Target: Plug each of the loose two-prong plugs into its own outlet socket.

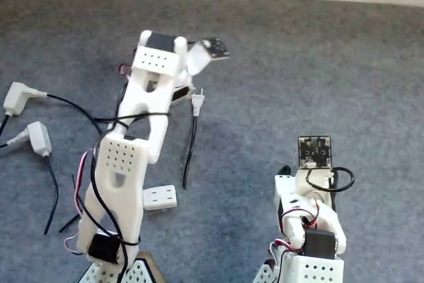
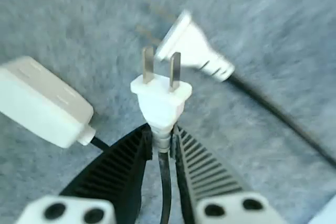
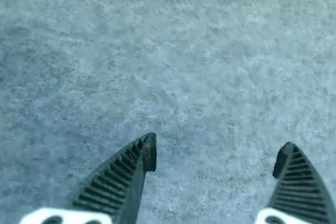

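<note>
The left gripper (image 2: 161, 132) is clamped on the neck of a two-prong plug (image 2: 160, 90), held at the centre with its prongs pointing away. In the high view the left arm (image 1: 142, 107) hides the fingers. Beyond lie a blurred angled plug (image 2: 191, 48) and a white block (image 2: 42, 103) cut off at the edge. At near right the right gripper (image 3: 218, 142) gapes wide over grey carpet (image 3: 184, 51). An outlet socket (image 1: 159, 197) lies just right of the left arm.
</note>
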{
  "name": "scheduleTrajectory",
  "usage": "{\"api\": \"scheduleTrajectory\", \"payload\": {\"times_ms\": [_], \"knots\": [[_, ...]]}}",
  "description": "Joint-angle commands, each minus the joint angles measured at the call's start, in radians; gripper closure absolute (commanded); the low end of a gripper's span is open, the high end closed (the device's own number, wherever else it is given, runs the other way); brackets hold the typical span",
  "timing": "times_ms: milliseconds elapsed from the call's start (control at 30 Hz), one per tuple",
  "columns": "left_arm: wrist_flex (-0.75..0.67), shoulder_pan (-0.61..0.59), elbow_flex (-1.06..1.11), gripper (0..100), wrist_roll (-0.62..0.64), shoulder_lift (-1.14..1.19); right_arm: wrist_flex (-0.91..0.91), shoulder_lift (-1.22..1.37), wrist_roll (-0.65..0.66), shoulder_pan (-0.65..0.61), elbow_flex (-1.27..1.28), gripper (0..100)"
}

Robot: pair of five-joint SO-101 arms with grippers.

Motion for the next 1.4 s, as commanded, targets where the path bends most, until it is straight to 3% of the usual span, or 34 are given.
{"api": "scheduleTrajectory", "payload": {"times_ms": [0, 167, 300, 433, 733, 933, 1033, 1133, 1267, 1367], "knots": [[0.023, 0.094, 0.053, 99, 0.026, -0.185, 0.058, -0.008, 0.006, 0.068, -0.076, 71.3], [0.021, 0.246, 0.331, 99, 0.084, -0.377, 0.136, -0.008, 0.011, 0.079, -0.166, 99.8], [0.020, 0.414, 0.516, 100, 0.091, -0.510, 0.150, -0.008, 0.025, 0.084, -0.177, 99.2], [0.017, 0.578, 0.588, 100, 0.152, -0.584, 0.147, -0.008, 0.150, 0.101, -0.180, 99.3], [-0.018, 0.700, 0.602, 99, 0.212, -0.501, 0.090, -0.008, 0.040, 0.495, -0.245, 99.3], [-0.018, 0.710, 0.601, 98, 0.227, -0.430, 0.094, -0.008, 0.037, 0.503, -0.254, 99.3], [-0.012, 0.691, 0.601, 87, 0.282, -0.424, 0.094, -0.008, 0.040, 0.503, -0.251, 99.3], [-0.011, 0.668, 0.605, 76, 0.239, -0.426, 0.094, -0.008, 0.040, 0.503, -0.254, 99.3], [-0.011, 0.570, 0.582, 78, 0.236, -0.427, 0.088, -0.008, 0.041, 0.503, -0.255, 99.3], [-0.002, 0.424, 0.539, 80, 0.298, -0.435, 0.088, 0.002, 0.046, 0.456, -0.246, 99.3]]}}
